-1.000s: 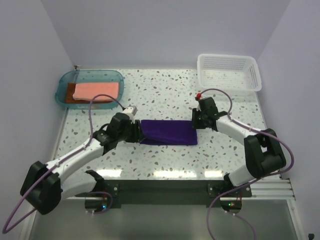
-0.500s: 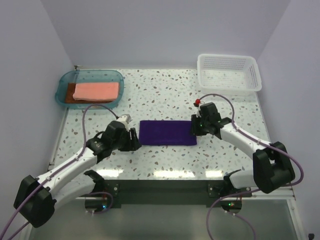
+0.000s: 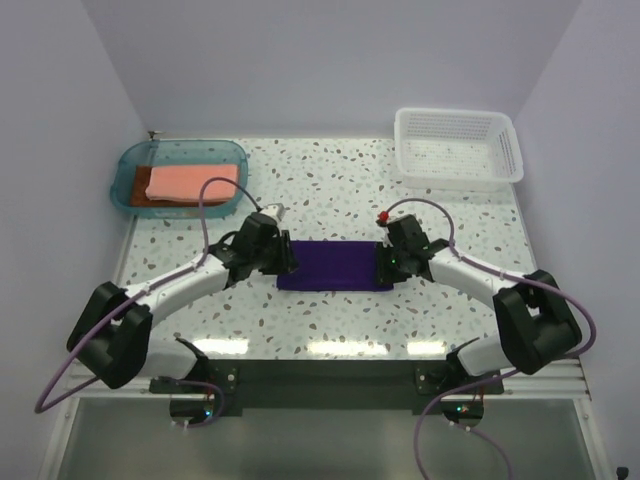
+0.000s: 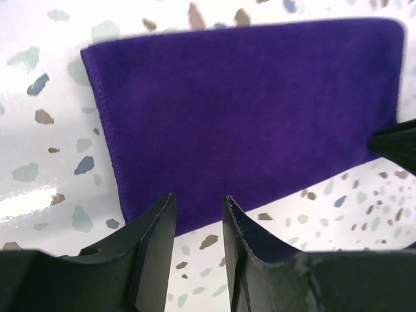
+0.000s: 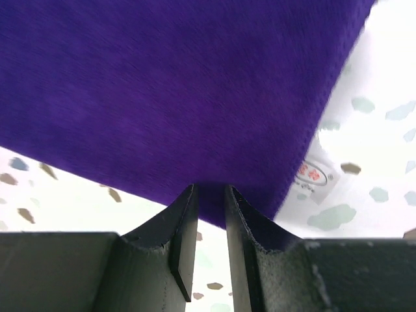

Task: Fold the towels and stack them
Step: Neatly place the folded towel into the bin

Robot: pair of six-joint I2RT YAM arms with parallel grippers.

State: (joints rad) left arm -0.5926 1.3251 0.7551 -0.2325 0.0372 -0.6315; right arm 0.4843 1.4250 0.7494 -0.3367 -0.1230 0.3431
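Observation:
The purple towel (image 3: 335, 265) lies flat on the table as a folded strip between my two grippers. My left gripper (image 3: 285, 262) is at its left end; in the left wrist view the fingertips (image 4: 198, 201) stand apart over the towel's (image 4: 247, 117) near edge, nothing pinched. My right gripper (image 3: 385, 262) is at the right end; its jaws (image 5: 209, 190) leave a narrow gap, tips at the towel's (image 5: 162, 84) edge. The pink towel (image 3: 193, 182) lies folded on the brown towel (image 3: 140, 192) in the teal tray (image 3: 125, 165).
A white mesh basket (image 3: 458, 145) stands at the back right corner. The teal tray sits at the back left. A white label (image 5: 315, 175) sticks out from under the purple towel's corner. Walls close the table on the left, back and right.
The left gripper backed off from the towel's left end, opened, then came forward to it again while narrowing. The right gripper shifted slightly nearer onto the right end. The purple towel now lies straighter.

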